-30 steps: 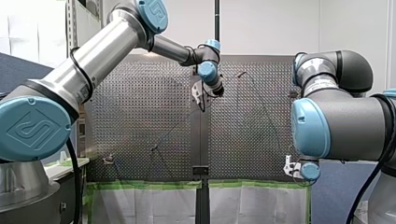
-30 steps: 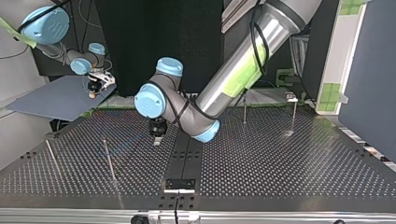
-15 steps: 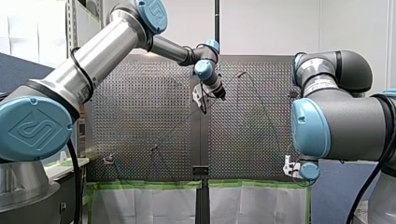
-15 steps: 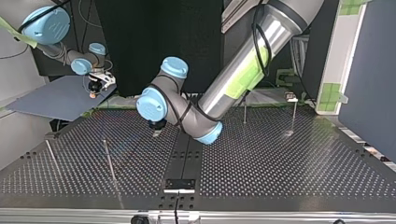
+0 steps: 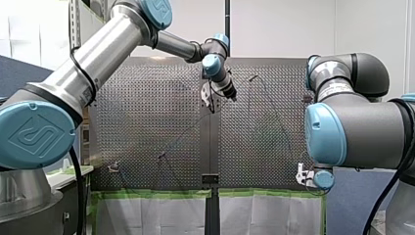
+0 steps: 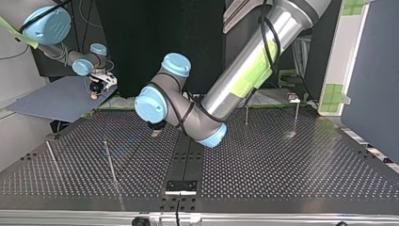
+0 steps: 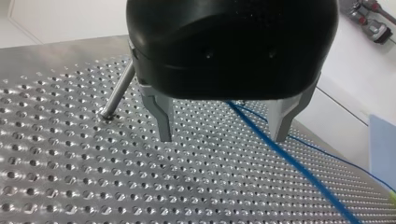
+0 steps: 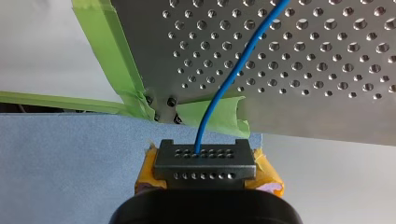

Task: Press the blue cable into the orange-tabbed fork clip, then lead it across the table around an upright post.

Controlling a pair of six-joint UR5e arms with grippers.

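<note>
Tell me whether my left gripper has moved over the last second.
Yes. In the top view my left gripper has lifted and drifted slightly left, away from the black centre strip.

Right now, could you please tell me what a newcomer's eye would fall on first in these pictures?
The thin blue cable stands out, crossing the perforated metal table under my left gripper, whose metal fingers are open beside a slim metal post. Past the table's corner edged with green tape, my right gripper, yellow-padded, is shut on that cable.
</note>
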